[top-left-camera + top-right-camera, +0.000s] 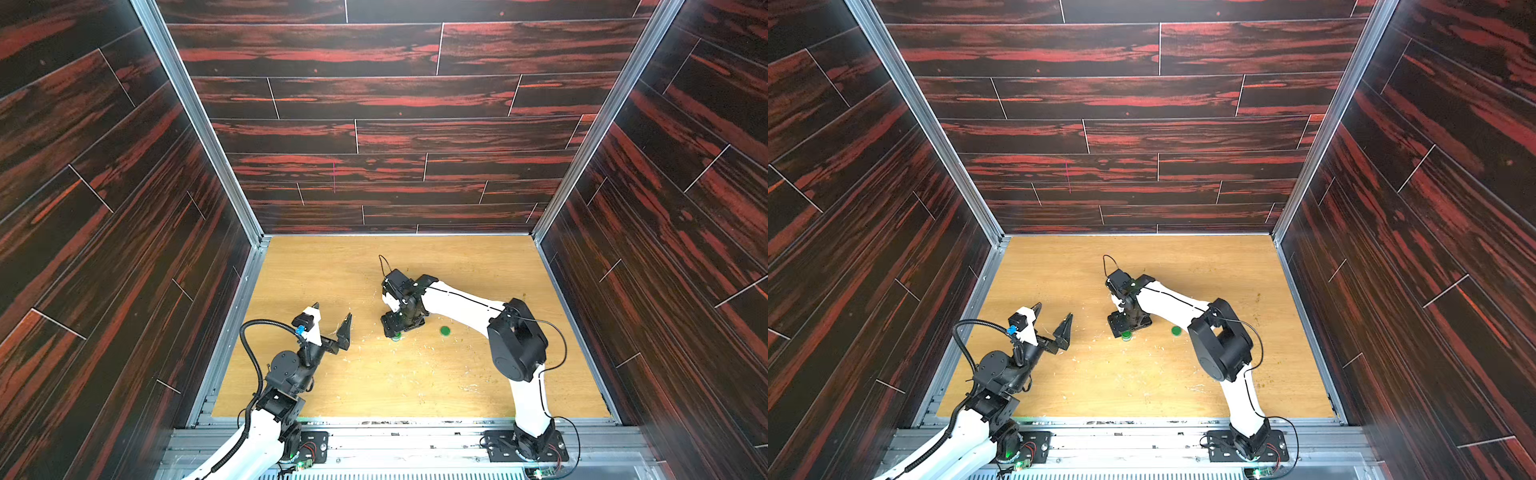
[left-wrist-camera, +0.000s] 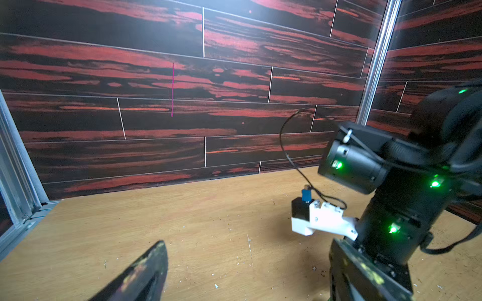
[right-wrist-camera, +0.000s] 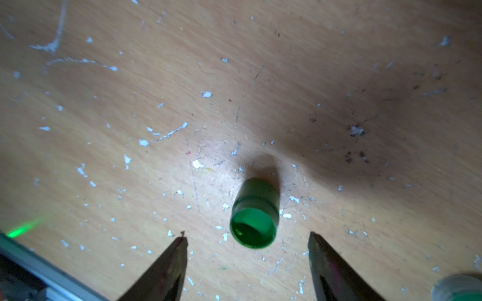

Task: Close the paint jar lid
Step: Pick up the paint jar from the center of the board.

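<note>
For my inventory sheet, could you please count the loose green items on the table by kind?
paint jar: 1
lid: 1
Total: 2

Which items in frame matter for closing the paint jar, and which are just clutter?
For the job:
paint jar, upright, uncapped
lid, flat on the table, apart from the jar
right gripper, open, poised at the jar

Not in play:
left gripper, open, empty, off to the side
white flecks on the table
</note>
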Robot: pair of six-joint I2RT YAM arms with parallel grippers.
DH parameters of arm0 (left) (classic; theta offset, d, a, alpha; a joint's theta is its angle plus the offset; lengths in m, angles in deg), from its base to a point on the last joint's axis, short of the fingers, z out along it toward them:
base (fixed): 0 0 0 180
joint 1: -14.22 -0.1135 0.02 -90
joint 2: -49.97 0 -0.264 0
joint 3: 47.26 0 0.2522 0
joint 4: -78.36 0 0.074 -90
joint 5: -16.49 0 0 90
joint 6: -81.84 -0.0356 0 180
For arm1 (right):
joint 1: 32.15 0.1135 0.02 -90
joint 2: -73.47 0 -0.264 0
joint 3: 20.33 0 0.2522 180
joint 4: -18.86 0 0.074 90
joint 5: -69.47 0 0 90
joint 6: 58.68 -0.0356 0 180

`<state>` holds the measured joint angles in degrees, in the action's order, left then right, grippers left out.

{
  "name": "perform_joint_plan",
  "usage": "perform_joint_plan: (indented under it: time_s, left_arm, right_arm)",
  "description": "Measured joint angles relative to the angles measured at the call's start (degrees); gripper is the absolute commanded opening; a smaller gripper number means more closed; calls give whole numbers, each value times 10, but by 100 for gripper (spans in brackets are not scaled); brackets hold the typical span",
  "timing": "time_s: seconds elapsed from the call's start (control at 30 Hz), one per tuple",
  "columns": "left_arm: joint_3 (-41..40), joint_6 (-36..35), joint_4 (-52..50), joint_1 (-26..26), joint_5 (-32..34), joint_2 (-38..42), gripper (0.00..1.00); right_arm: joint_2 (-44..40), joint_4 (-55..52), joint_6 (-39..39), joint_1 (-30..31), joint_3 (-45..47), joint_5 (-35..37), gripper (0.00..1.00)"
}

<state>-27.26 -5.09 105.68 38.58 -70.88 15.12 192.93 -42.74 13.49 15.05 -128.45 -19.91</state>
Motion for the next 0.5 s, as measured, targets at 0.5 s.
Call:
perform_joint_plan:
  time_s: [0.5]
  left_arm:
    - [-17,-4,-60,0,28,67,100]
  right_arm:
    - [39,-18,-7,11,-14,33,54]
